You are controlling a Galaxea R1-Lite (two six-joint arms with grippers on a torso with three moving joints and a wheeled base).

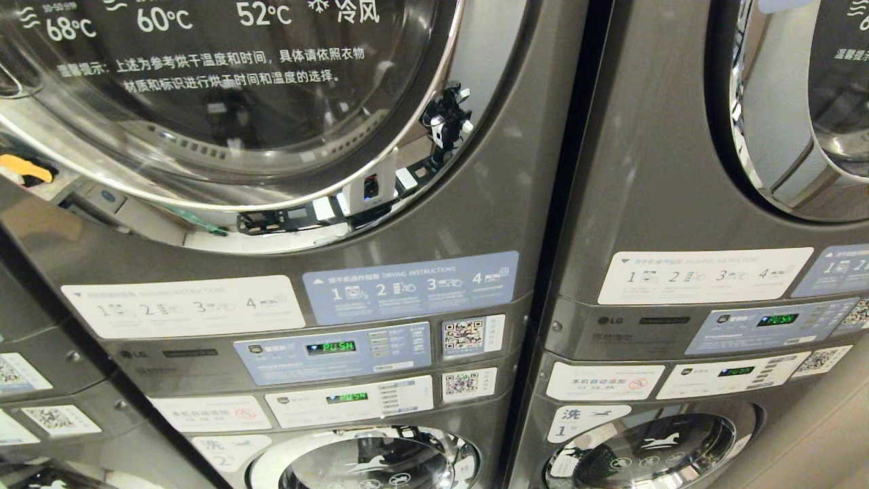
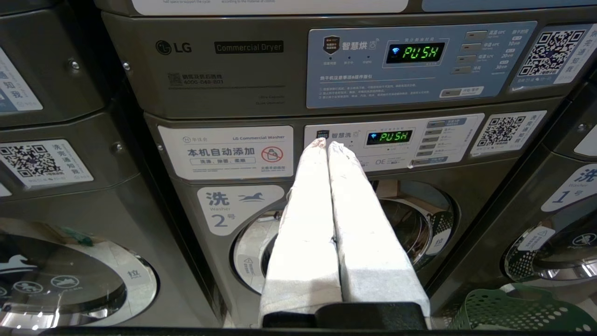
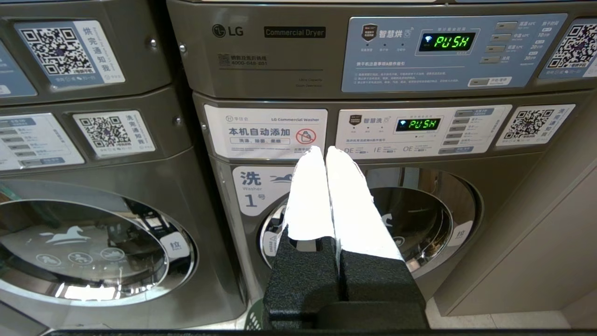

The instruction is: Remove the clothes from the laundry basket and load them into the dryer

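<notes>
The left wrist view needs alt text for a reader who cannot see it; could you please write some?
The left gripper, its white-wrapped jaws shut and empty, points at a stacked dryer and washer whose two displays read PUSH. The washer is labelled 2 and its round door is closed. The rim of a green basket shows on the floor beside it.

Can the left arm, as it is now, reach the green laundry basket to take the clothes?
Probably yes, but not directly. The left end effector is shut and points at the washer panel, while the laundry basket sits low at one side, nothing blocking it. No clothes are visible.
</notes>
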